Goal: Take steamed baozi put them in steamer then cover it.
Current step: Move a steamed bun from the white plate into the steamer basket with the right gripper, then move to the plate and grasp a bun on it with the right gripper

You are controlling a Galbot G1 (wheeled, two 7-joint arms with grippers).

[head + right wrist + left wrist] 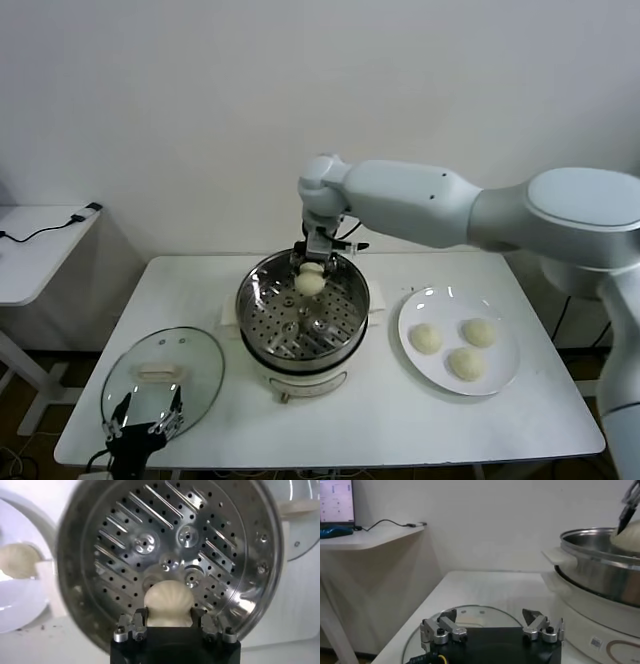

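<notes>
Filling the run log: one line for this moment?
right gripper: shut on cream-white bun above steel steamer pot | left gripper: open over glass lid

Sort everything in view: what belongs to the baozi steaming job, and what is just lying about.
Belongs to the job:
- baozi held by the right gripper over the steamer
- three baozi on the white plate
- glass cover lying on the table, left gripper open above it

Just lying about:
- side table with a black cable
</notes>
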